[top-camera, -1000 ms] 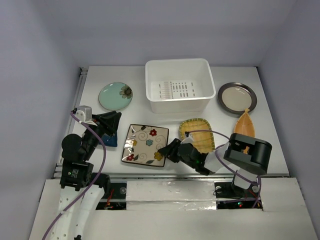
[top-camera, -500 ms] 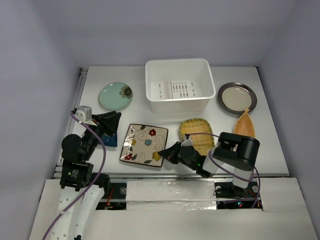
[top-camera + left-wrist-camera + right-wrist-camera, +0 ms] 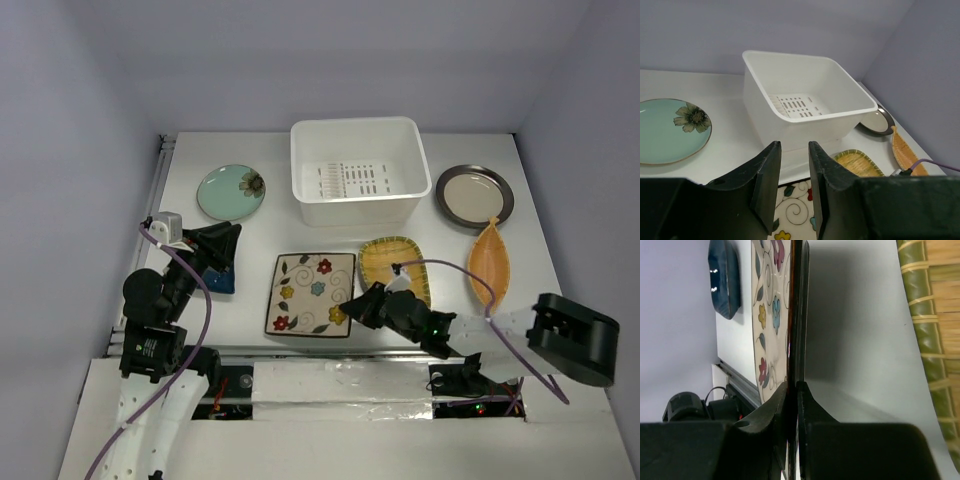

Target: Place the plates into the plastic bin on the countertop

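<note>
The square floral plate (image 3: 312, 293) sat at six o'clock from the bin (image 3: 355, 170), near the table's (image 3: 270, 225) front edge. The right gripper (image 3: 352, 308) pinched its four-o'clock rim; a slow, level lift should clear the bin's wall. The left gripper (image 3: 794, 165) hung slightly parted, empty.

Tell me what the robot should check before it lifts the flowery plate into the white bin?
1. The right fingers pinch the flowery plate by its edge: ok.
2. The white bin is empty, with room: ok.
3. The flowery plate is apart from the yellow plate: ok.
4. The left fingers are off to the side, out of the path: ok.
5. The pinch is strong enough to lift: cannot tell.
</note>
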